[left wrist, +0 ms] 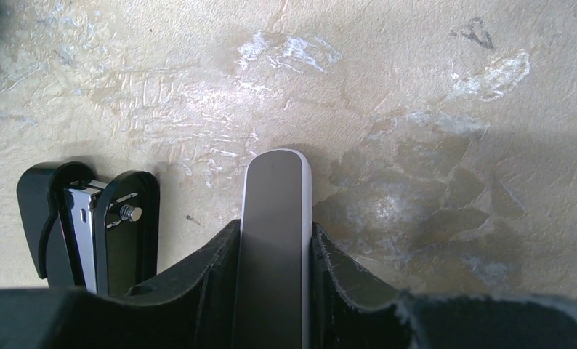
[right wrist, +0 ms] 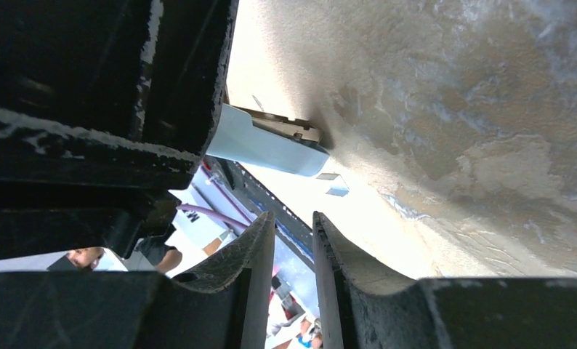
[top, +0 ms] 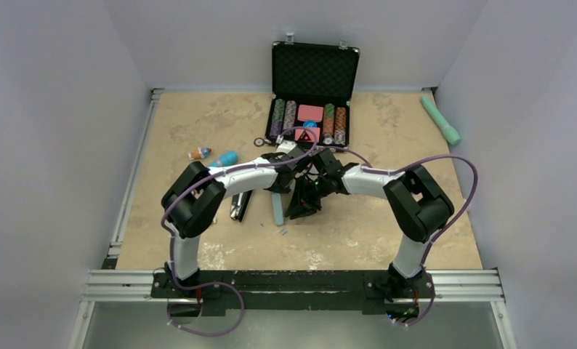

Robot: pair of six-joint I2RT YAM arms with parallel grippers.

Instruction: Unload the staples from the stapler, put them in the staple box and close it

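The black stapler (top: 240,206) lies opened out on the table left of centre. In the left wrist view its arms (left wrist: 131,214) show a silvery channel between them. My left gripper (top: 278,190) is shut on a pale grey-blue bar (left wrist: 273,189), whose tip rests on the table just right of the stapler. A tiny grey strip of staples (top: 282,231) lies on the table in front of the bar; the right wrist view shows small pale pieces (right wrist: 336,189) beside the bar (right wrist: 260,145). My right gripper (right wrist: 293,218), close beside the left one (top: 301,207), is empty with a narrow gap.
An open black case (top: 315,73) of poker chips stands at the back centre. A long teal tube (top: 440,118) lies at the back right. A small orange-and-white thing (top: 198,153) and a blue one (top: 226,158) lie at the back left. Walls close in on both sides.
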